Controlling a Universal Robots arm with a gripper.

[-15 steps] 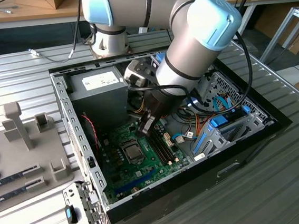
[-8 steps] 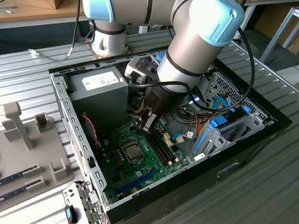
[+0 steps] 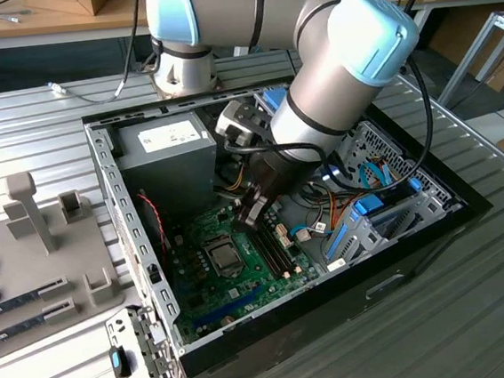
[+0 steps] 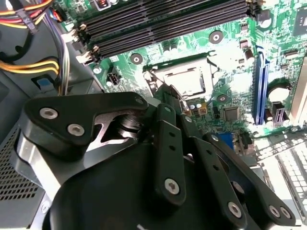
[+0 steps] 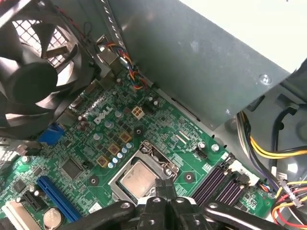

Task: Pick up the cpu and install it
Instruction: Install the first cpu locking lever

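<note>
**CPU seated in the socket, claw just above it**

The small square cpu (image 5: 139,178) with its silvery-grey metal top lies flat inside the metal-framed square socket (image 5: 154,154) of the green motherboard (image 5: 96,143), directly under the claw's tips. In the second wrist view the same chip (image 4: 184,79) sits beyond the black claw (image 4: 165,103), with the socket frame around it. The claw (image 5: 165,189) is drawn narrow, its two black fingers (image 5: 160,188) pressed together with nothing between them, poised over the near edge of the chip; I cannot tell whether they touch it.

Beside the claw run the long dark memory slots (image 5: 220,184), and beyond them a bundle of yellow and orange cables (image 5: 273,153). On the far side of the socket from the claw is a black round fan (image 5: 33,72), and a blue expansion slot (image 5: 57,199) lies along the board.

From across the room, the grey and pale-blue robot arm (image 3: 329,65) reaches down into the open black computer case (image 3: 316,299), its claw (image 3: 252,211) hanging over the board next to the socket (image 3: 223,256). The case rests on a ribbed metal worktop (image 3: 478,310).
</note>
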